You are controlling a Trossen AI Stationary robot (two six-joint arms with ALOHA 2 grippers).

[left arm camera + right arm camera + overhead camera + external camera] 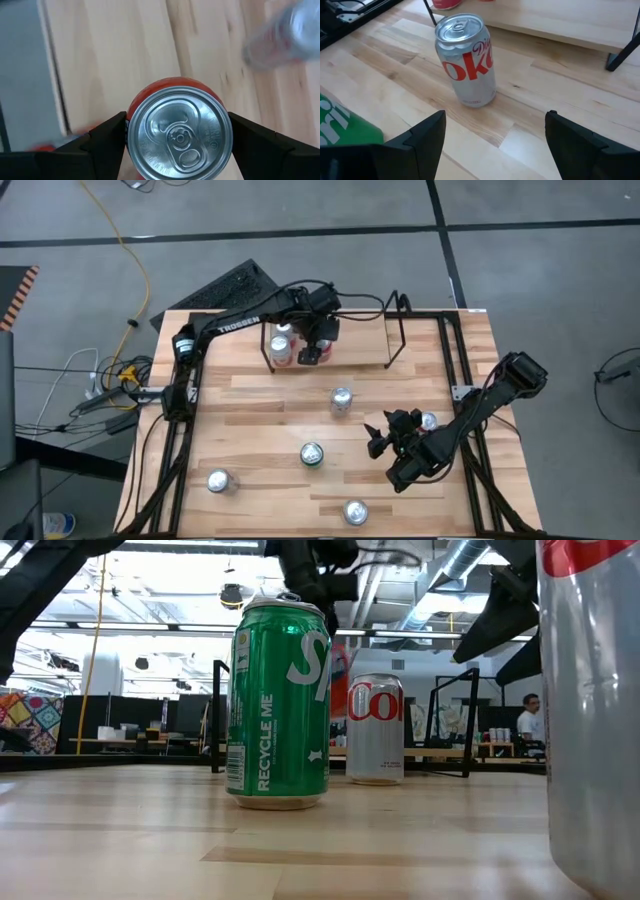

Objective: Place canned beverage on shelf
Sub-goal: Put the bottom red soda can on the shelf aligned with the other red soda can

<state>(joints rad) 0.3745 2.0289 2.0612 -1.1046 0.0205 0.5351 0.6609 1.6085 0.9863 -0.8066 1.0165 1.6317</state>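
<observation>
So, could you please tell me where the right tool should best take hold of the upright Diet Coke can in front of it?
Probably around the middle of the Diet Coke can, on its straight round wall. It stands upright on the table, apart from other cans, so the open right tool can come in level, one finger on each side.

Overhead camera looks straight down; low camera sits level beside the cans; both share the table (260,410).
</observation>
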